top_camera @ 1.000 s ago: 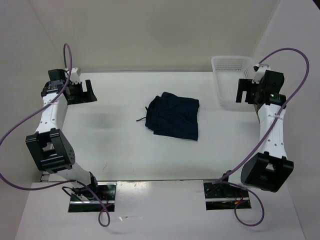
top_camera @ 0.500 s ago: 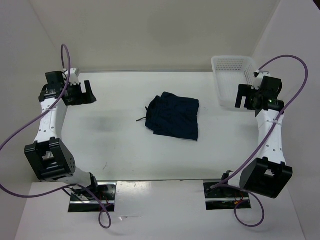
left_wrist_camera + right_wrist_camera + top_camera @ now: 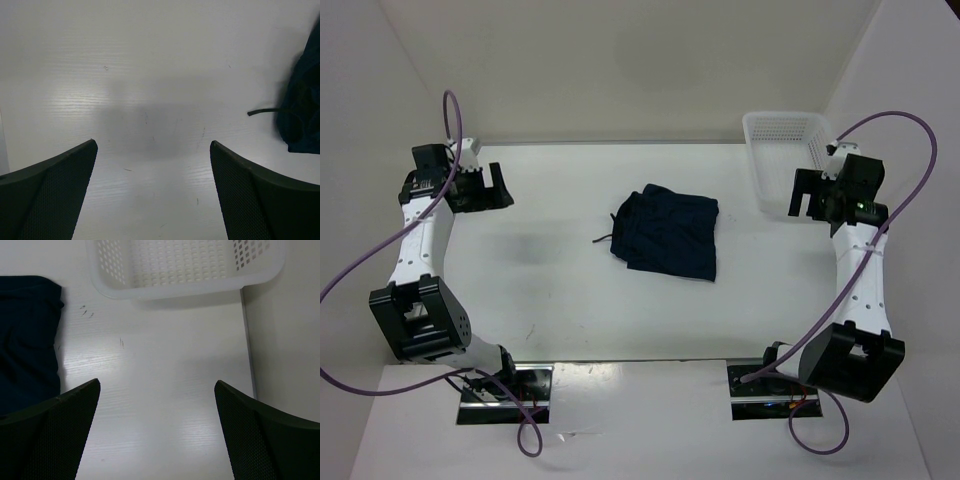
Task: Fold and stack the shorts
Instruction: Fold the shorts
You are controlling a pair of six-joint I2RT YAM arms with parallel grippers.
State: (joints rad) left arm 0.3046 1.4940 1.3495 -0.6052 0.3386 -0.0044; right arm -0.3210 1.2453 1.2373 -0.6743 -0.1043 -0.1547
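Top view first: the shorts (image 3: 666, 234) are lying folded into a rough rectangle around the middle of the white worktop (image 3: 550, 280), a bit toward the back. The thin drawstring (image 3: 603, 238) pokes out on their left side. The left end effector (image 3: 498, 187) sits at the far left of the worktop, well apart from the shorts, with its fingers spread and nothing in them. The right end effector (image 3: 802, 195) is at the far right, just in front of the white mesh basket (image 3: 752, 128) in the back right corner, also spread wide and holding nothing.

Left wrist cam: the two dark fingers (image 3: 50, 195) stand far apart over bare worktop. The navy shorts only show at the right edge of the picture, and the drawstring end curls out toward the fingers without reaching them.

Right wrist cam: same deal, fingers (image 3: 55, 435) wide apart over plain worktop. The basket fills the top of the picture, and the shorts sit at the left edge, clear of both fingers.
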